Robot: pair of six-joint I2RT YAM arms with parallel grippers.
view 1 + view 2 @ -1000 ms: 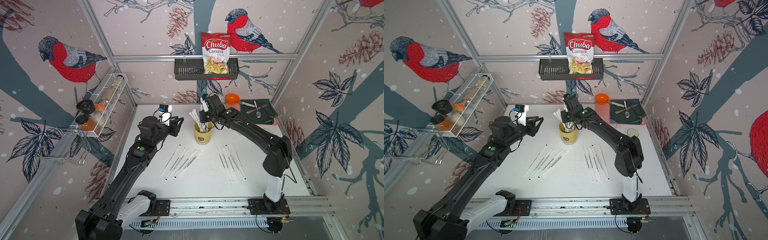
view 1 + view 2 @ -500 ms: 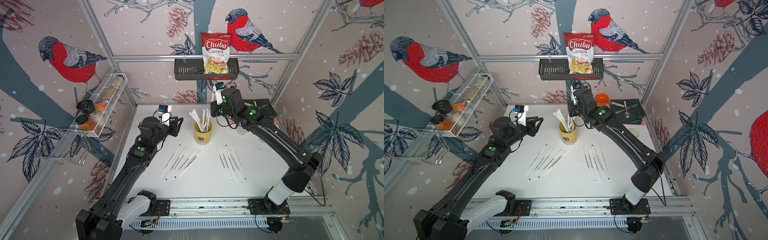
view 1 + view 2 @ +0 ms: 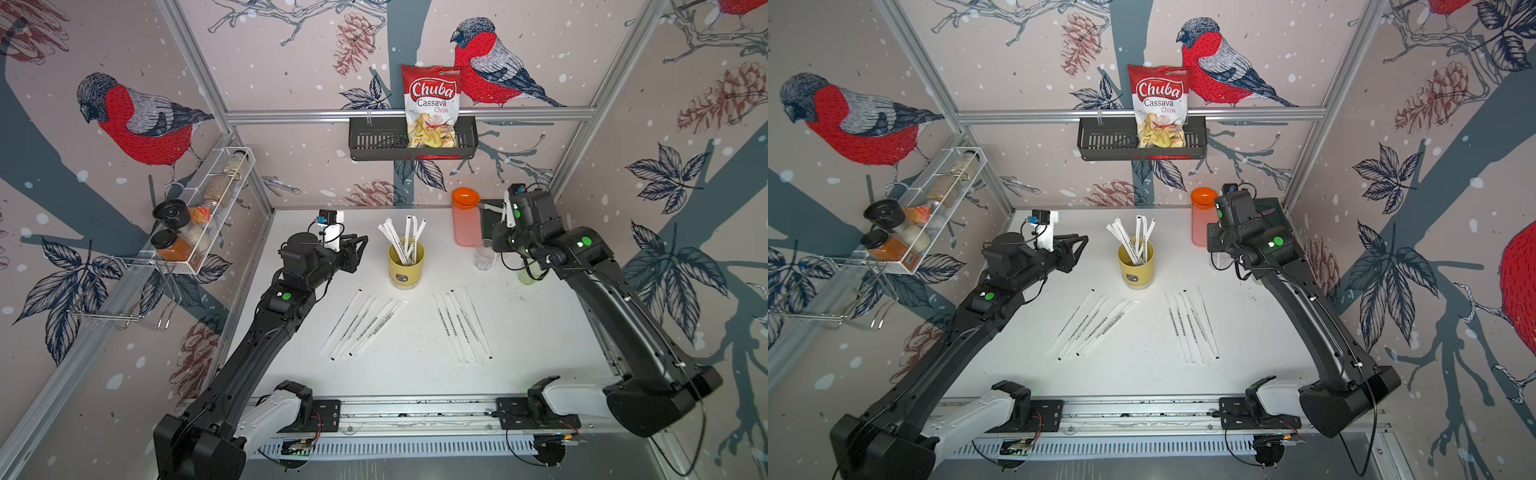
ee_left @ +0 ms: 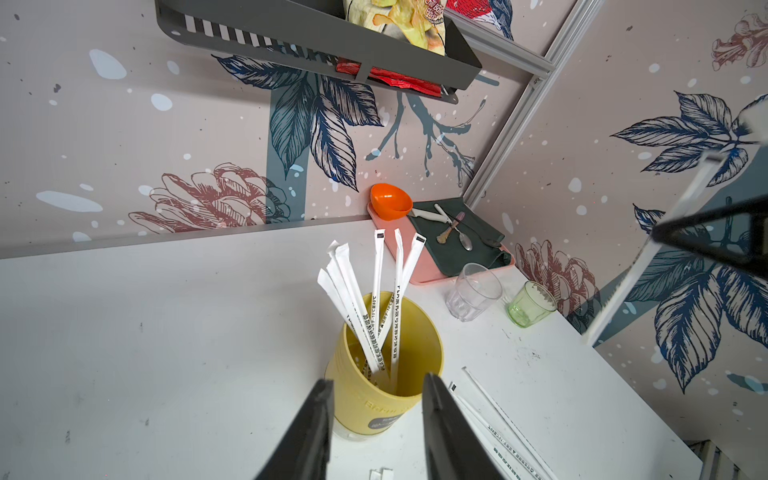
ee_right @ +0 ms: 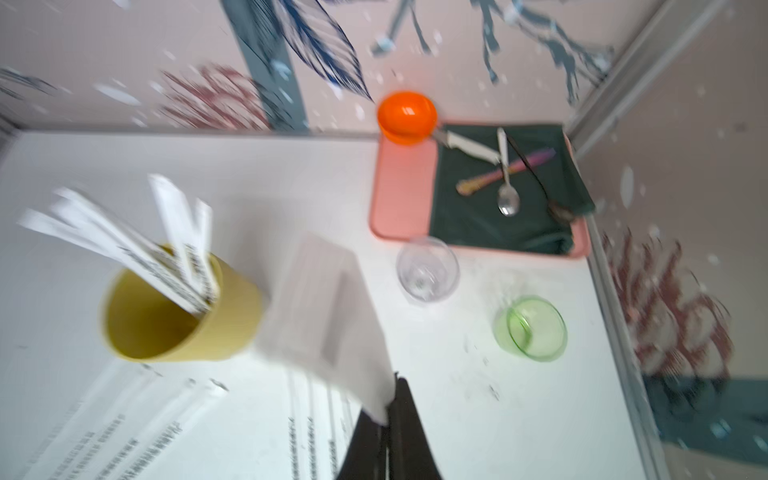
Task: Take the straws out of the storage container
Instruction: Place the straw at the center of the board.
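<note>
Blurring over straw (image 5: 328,303) in right gripper (image 5: 388,409)

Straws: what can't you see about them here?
Bottom ends of straws in the cup: both top views, hidden by its wall.
Their print: too small in top views, blurred in right wrist view.
Held straw in right end effector: motion-smeared, right wrist view.

On my white table (image 3: 415,374) I see a yellow cup (image 3: 406,268), wrapped straws (image 3: 360,326) in two flat fans, a clear glass (image 3: 485,258), a green glass (image 4: 530,309), a pink tray (image 5: 405,195).
</note>
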